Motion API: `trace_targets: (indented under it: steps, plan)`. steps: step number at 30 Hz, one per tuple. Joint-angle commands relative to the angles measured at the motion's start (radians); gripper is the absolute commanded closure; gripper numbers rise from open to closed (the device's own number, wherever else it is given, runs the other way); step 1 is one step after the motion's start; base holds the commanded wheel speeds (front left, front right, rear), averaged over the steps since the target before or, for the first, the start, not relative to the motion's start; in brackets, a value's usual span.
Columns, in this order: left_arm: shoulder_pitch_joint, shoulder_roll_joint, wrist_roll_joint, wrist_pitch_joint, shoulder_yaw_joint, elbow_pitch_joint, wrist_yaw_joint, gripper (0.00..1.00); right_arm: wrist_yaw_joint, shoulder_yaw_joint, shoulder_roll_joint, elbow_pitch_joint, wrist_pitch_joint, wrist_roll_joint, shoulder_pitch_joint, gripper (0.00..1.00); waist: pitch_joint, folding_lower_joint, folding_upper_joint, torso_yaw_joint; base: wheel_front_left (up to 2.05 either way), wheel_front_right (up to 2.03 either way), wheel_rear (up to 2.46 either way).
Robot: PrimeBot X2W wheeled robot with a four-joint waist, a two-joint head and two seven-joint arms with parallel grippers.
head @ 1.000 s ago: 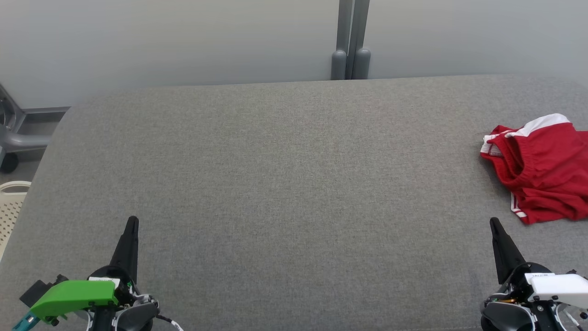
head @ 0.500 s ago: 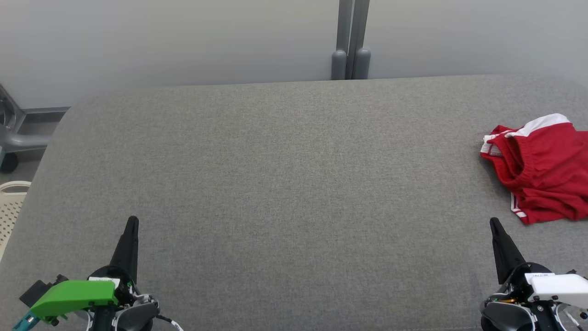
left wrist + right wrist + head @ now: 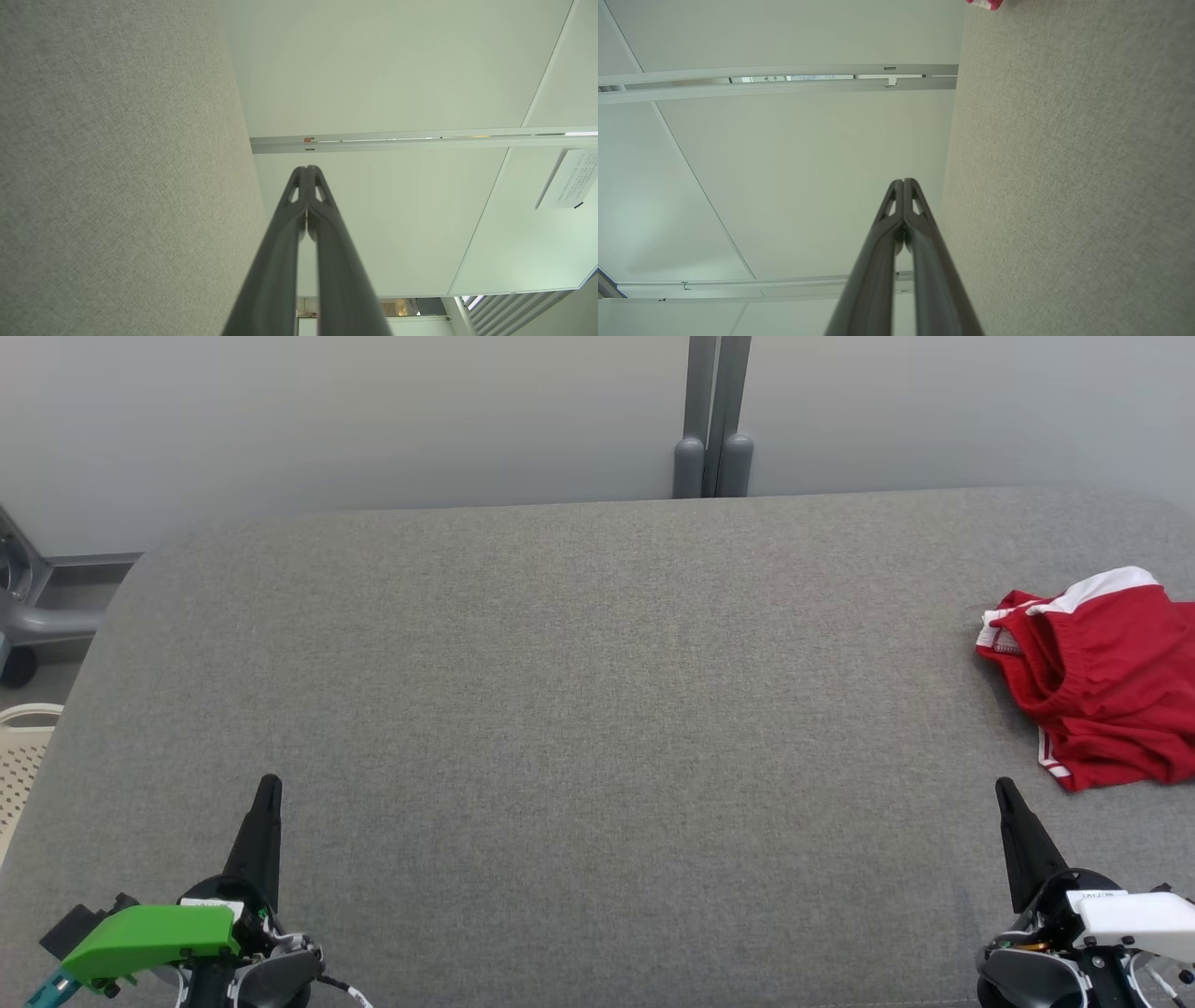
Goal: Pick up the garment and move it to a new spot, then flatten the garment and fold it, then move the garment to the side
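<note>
**Fingers clenched and empty, red shorts off to the right**

Left fingers (image 3: 264,821) are pressed tip to tip with nothing between them, and the left wrist view shows the same closed pair (image 3: 280,242). Right fingers (image 3: 1025,840) are clenched and empty too, as the right wrist view confirms (image 3: 878,252). Both pairs sit low at the near corners of the grey cloth-covered desk (image 3: 579,709), pointing away from the robot.

Beyond the right fingers and apart from them lie the red shorts (image 3: 1111,700), white-trimmed, with the waistband gaping towards the middle. They are bunched into soft layers and cut off by the picture's right edge. A scrap of red also shows at the top of the right wrist view (image 3: 985,3).

This fits two readings: a heap waiting to be lifted, or a loose fold already set aside.

Likely trouble either way comes from the layers. A pinch could catch only the top one, so the shorts would unfurl or drag on the cloth. How close their hidden part lies to the desk's edge cannot be told, so a nudge outward might tip them off.
</note>
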Motion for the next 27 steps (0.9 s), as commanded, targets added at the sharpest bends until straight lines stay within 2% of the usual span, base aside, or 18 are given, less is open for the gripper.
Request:
trace_targets:
  steps: [1,27]
  plan:
    - [-0.011,0.001,-0.003,0.004,0.002,-0.002,-0.004,1.0,0.0,-0.002,-0.004,-0.004,0.004,0.003,0.008,1.0,0.0,0.0,-0.0001,0.0,0.0,0.0,0.0]
    - [-0.011,0.001,-0.003,0.004,0.002,-0.002,-0.004,1.0,0.0,-0.002,-0.004,-0.004,0.004,0.003,0.008,1.0,0.0,0.0,-0.0001,0.0,0.0,0.0,0.0]
